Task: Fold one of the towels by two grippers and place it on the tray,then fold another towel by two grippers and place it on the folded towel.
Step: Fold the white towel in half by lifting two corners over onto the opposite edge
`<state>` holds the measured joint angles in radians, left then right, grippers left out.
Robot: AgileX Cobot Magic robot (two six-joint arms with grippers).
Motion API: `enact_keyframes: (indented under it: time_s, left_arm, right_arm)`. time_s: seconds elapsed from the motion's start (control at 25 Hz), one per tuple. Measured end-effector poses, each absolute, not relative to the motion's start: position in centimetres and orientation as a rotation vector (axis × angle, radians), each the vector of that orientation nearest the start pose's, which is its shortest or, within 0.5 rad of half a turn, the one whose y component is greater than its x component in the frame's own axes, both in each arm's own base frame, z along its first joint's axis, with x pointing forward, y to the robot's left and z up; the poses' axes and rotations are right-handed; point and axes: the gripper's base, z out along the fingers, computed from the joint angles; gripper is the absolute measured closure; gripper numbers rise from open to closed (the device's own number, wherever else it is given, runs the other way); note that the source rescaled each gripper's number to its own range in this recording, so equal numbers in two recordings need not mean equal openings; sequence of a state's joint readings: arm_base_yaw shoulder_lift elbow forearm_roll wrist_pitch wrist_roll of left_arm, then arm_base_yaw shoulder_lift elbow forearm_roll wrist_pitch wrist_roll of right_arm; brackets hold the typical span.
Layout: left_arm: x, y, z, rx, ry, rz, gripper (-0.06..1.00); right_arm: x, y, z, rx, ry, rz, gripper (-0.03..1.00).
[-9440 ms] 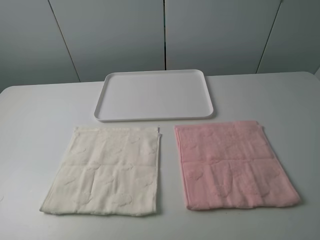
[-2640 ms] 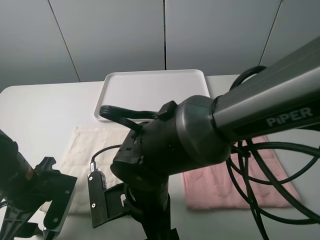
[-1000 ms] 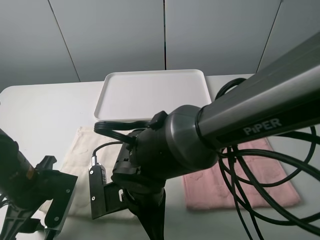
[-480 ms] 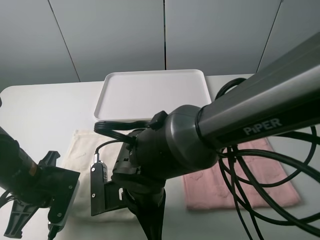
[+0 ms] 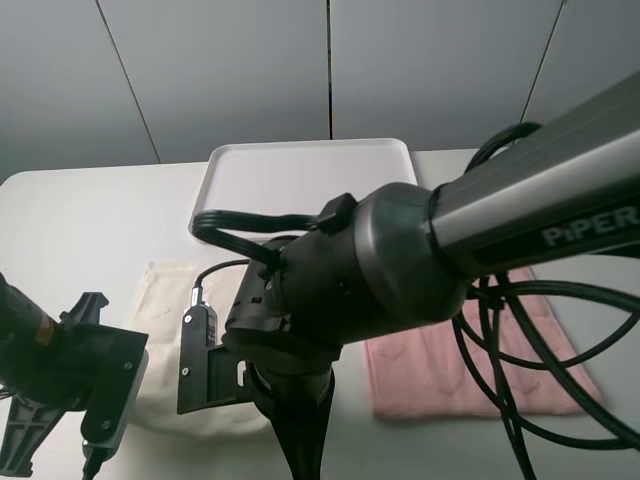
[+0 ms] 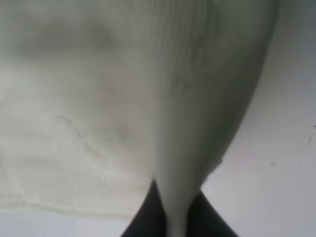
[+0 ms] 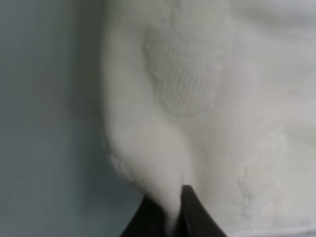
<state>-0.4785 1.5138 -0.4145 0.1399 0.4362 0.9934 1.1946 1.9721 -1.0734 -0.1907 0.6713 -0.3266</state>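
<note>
The cream towel (image 5: 165,292) lies on the table in front of the white tray (image 5: 300,185), mostly hidden behind both arms. My left gripper (image 6: 176,219) is shut on a pinched-up fold of the towel (image 6: 98,98). My right gripper (image 7: 170,215) is shut on another raised fold of the same towel (image 7: 207,89). In the exterior view the left arm (image 5: 60,375) is low at the left and the right arm (image 5: 340,300) fills the middle; their fingertips are hidden there. The pink towel (image 5: 430,370) lies flat at the right.
Black cables (image 5: 510,340) from the right arm loop over the pink towel. The grey table (image 5: 80,220) stretches to the left of the tray, and grey wall panels (image 5: 230,70) stand behind it.
My left gripper has shut on the cream towel's near edge. Both arms have come down, and the towel's near edge has lifted off the table and drawn inward.
</note>
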Motion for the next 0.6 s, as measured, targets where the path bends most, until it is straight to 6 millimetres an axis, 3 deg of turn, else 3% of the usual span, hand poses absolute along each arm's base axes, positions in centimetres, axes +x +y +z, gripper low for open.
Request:
enact_keyframes:
  time_s: [0.16, 0.28, 0.44, 0.6]
  left_arm:
    - [16.3, -7.8, 13.6, -2.327, -2.333, -0.196, 0.93]
    - [16.1, -7.7, 15.2, -2.299, -2.483, -0.234, 0.93]
    - [16.1, -7.7, 16.9, -2.178, -2.758, -0.247, 0.93]
    - [16.3, -7.8, 17.3, -1.986, -2.985, -0.200, 0.93]
  right_arm:
    - [13.8, 31.1, 14.3, -2.121, 2.035, -0.086, 0.96]
    - [14.7, 30.4, 16.0, -2.019, 2.088, -0.074, 0.96]
    - [15.9, 29.4, 17.0, -1.890, 2.182, -0.096, 0.96]
    - [16.4, 29.2, 17.1, -1.774, 2.247, -0.124, 0.96]
